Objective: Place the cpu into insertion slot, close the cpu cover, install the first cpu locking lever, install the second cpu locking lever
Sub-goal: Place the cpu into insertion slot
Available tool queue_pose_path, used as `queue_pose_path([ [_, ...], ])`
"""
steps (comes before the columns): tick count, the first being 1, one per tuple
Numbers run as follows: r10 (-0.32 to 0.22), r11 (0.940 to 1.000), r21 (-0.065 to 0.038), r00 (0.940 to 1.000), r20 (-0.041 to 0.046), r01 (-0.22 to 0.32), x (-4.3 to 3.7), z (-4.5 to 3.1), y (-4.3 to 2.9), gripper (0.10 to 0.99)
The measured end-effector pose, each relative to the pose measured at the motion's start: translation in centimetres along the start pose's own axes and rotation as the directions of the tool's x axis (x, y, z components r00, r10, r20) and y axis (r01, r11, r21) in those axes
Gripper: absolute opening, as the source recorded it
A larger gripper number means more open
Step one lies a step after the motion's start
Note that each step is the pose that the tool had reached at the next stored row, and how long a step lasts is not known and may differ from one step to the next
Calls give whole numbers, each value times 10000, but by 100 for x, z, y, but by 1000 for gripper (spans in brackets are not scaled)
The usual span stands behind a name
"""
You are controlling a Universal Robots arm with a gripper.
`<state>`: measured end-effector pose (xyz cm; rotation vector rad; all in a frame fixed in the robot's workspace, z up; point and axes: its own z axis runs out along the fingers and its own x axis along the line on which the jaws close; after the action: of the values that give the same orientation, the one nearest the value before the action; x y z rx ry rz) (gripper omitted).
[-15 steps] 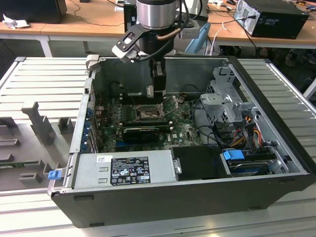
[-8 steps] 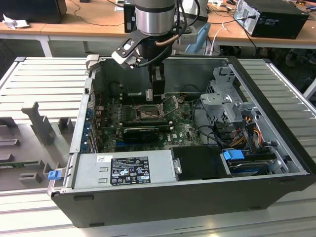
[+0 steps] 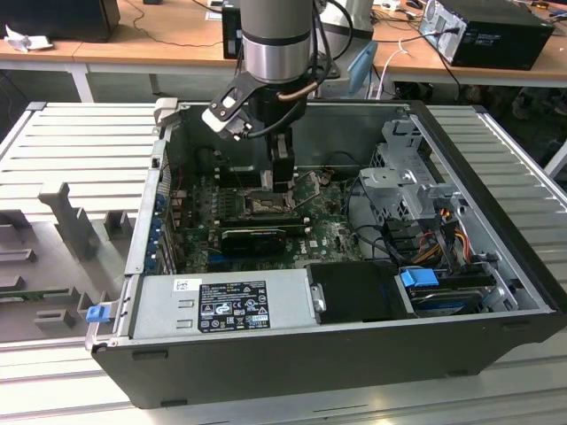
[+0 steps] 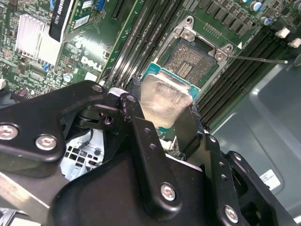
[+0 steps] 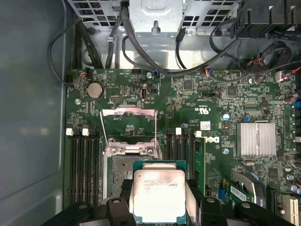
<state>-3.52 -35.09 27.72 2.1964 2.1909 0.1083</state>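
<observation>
My gripper (image 5: 157, 200) is shut on the cpu (image 5: 156, 194), a flat square chip with a pale silvery top and a green edge, gripped by two opposite sides. It hangs level just above the motherboard, partly over one edge of the insertion slot (image 5: 118, 172), whose contact field lies bare. The cpu cover (image 5: 128, 112), a thin metal frame, stands flipped up at the slot's far side. Two thin wire levers (image 5: 100, 133) are swung up beside the cover. In the second wrist view the cpu (image 4: 164, 96) sits between black fingers (image 4: 137, 89), close to the slot (image 4: 187, 59). In the exterior view the gripper (image 3: 282, 181) reaches down into the open case.
Memory slots (image 5: 82, 165) flank the socket on both sides. A finned heatsink (image 5: 256, 139) and a long black card (image 3: 252, 237) lie nearby. Cables (image 5: 155, 61) hang off the drive cage (image 3: 399, 177). The power supply (image 3: 226, 301) fills the case's near side, and the grey case wall (image 5: 28, 117) stands close.
</observation>
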Motion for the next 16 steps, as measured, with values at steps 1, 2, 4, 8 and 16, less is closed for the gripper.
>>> queue_pose_path([
  [1, 0, 10000, 0, 10000, -6, 0, 0, 17, -1, 529],
  [2, 1, 10000, 1, 10000, -12, -1, -1, 33, -2, 529],
  [4, 1, 10000, 1, 10000, -14, -1, -2, 78, -6, 529],
  [8, 0, 10000, 1, 10000, -24, 0, 1, 169, -12, 529],
  [16, -94, 10000, 2, 9999, -84, 94, 176, 410, -113, 529],
])
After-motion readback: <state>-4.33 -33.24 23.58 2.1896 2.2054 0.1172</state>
